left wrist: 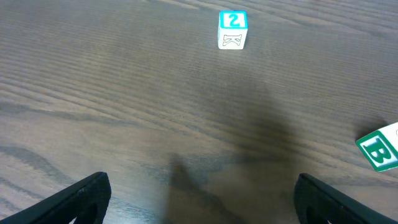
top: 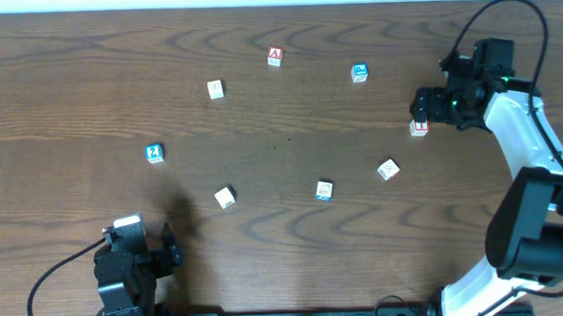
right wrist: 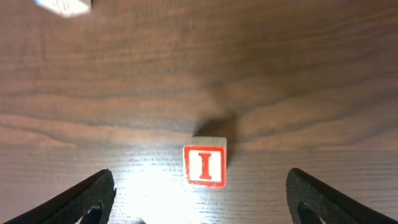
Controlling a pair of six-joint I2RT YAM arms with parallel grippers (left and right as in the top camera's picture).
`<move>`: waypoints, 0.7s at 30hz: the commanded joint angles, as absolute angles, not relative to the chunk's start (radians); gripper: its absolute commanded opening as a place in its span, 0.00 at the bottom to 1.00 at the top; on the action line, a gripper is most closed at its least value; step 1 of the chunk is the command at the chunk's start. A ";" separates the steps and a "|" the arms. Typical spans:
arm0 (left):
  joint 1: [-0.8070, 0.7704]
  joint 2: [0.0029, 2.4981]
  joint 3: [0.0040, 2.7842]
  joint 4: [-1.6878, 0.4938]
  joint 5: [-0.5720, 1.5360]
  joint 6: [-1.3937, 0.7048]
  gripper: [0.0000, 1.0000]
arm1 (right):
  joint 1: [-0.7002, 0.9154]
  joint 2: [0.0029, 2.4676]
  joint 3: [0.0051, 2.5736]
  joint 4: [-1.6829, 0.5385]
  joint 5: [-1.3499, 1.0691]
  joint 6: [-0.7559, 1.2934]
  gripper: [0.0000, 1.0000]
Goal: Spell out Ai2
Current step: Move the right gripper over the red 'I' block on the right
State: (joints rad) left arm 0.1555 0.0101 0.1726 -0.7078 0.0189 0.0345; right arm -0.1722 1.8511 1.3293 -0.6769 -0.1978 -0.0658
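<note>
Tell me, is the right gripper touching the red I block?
Apart. The right wrist view shows bare table between the red I block and each finger of the open right gripper.

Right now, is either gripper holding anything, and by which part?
Nothing is held. The left gripper and right gripper are open; the I block sits untouched near the right one.

A red I stands on one face of the I block [right wrist: 204, 166]. The 2 block [left wrist: 232, 29] bears a blue 2 on top and a K on its side, and the B block [left wrist: 380, 149] shows a green B. The A block [top: 274, 56] carries a red A.
</note>
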 commanded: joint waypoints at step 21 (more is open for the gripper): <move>0.159 0.004 0.160 -0.719 0.011 0.049 0.95 | -0.116 1.957 1.348 -0.712 -0.076 -0.121 0.85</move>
State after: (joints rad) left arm 0.1555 0.0101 0.1726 -0.7078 0.0189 0.0345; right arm -0.1230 1.9442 1.3296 -0.7116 -0.0879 -0.1074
